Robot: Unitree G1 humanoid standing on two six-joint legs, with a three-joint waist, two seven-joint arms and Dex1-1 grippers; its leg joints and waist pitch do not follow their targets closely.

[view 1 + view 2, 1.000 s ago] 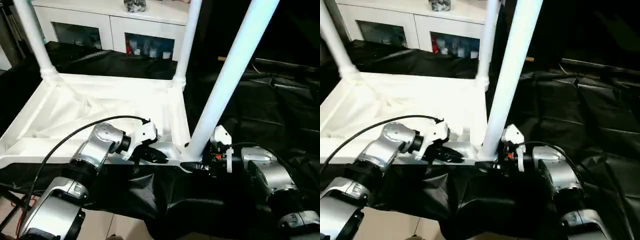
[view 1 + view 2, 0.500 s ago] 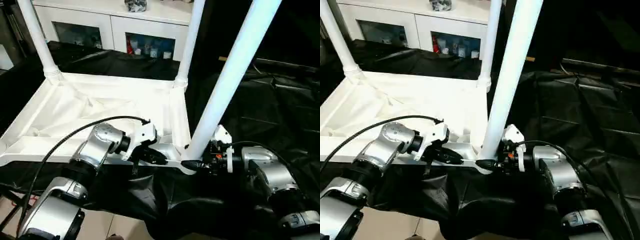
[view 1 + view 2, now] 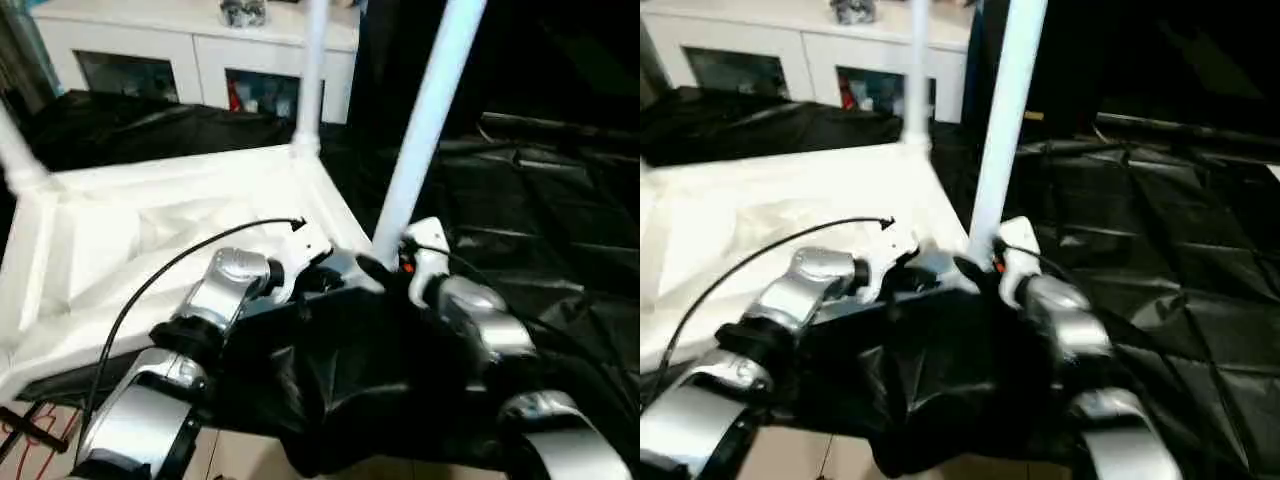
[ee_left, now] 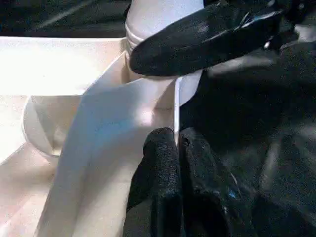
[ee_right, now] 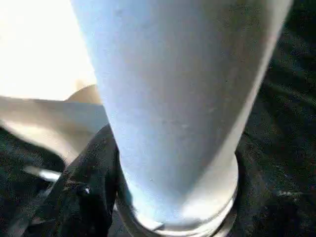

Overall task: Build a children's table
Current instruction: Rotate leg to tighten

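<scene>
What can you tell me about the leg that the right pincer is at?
The leg is a long, smooth white tube, plastic by its look, standing nearly upright with a slight lean and running out of the picture's top. Its foot sits in the near corner socket of the upside-down tabletop. The right pincer has its black fingers around the leg's base, just above a ringed collar; the left pincer pinches the tabletop's thin edge right beside that socket.

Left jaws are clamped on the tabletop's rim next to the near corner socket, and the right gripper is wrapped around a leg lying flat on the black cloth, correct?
Not quite. The leg stands upright in the corner socket of the tabletop; the left eye view shows it rising there. The left gripper pinches the rim, and the right gripper is around the leg's base.
</scene>
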